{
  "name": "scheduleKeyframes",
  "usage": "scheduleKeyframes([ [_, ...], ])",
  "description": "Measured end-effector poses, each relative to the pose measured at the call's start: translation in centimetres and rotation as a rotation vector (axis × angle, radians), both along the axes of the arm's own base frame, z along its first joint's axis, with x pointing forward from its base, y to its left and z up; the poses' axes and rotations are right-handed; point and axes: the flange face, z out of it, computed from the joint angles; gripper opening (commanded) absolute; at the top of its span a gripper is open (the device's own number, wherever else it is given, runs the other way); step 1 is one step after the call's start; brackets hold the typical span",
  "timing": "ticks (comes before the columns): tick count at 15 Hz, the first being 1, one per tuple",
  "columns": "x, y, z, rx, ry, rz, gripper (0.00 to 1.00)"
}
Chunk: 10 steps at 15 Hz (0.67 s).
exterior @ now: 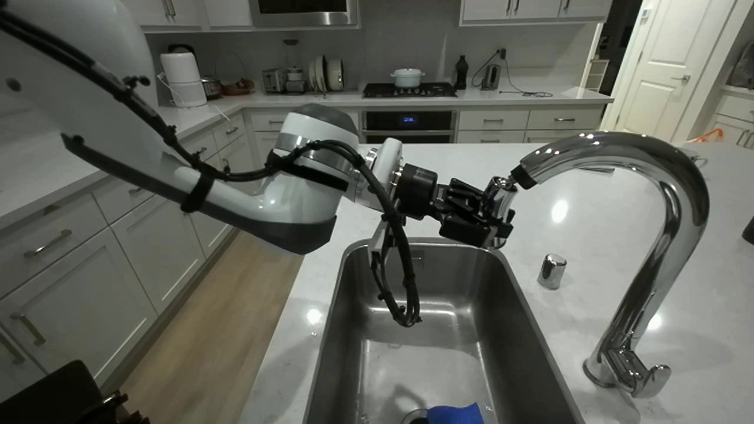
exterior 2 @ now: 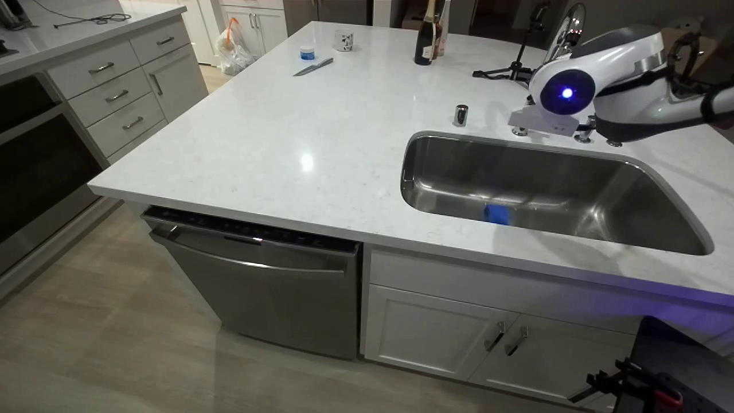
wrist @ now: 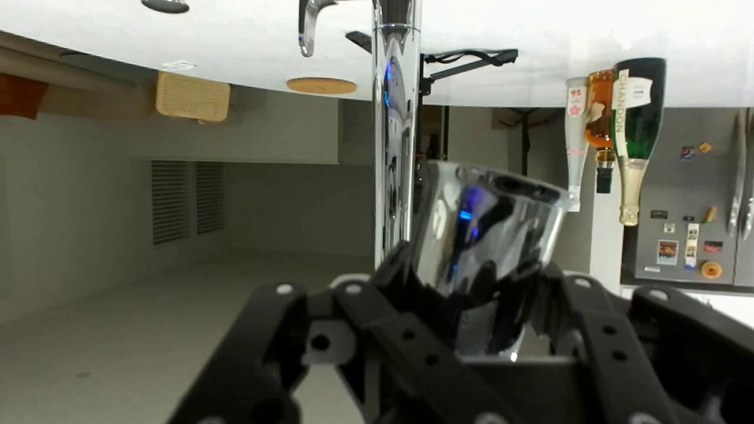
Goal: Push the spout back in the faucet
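The chrome spout (exterior: 502,197) is out of the faucet (exterior: 686,206), tilted, its upper end close beside the black-rimmed end of the arched tube. Whether the two touch or what links them is too small to tell. My gripper (exterior: 493,213) is shut on the spout, with a finger on either side of it. From the wrist view, which stands upside down, the spout (wrist: 480,229) leans between the black fingers (wrist: 394,277), and the faucet's upright tube (wrist: 393,141) rises behind it. The arm hides gripper and spout in an exterior view where part of the faucet (exterior 2: 567,31) shows.
Below the gripper lies the steel sink (exterior: 418,377) with a blue object (exterior: 455,414) in it. A small chrome knob (exterior: 552,271) stands on the white counter (exterior: 589,235). Farther along are bottles (exterior 2: 426,40), a knife (exterior 2: 313,67) and a black tripod (exterior 2: 516,69).
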Motion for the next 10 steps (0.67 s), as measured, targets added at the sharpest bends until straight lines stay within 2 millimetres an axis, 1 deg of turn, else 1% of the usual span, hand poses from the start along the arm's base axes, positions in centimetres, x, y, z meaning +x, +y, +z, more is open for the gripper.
scheduleKeyframes([
  [4,-0.4,0.3,1.0,0.051,0.088,0.012,0.22],
  [10,-1.0,-0.4,2.7,0.159,0.181,0.046,0.22],
])
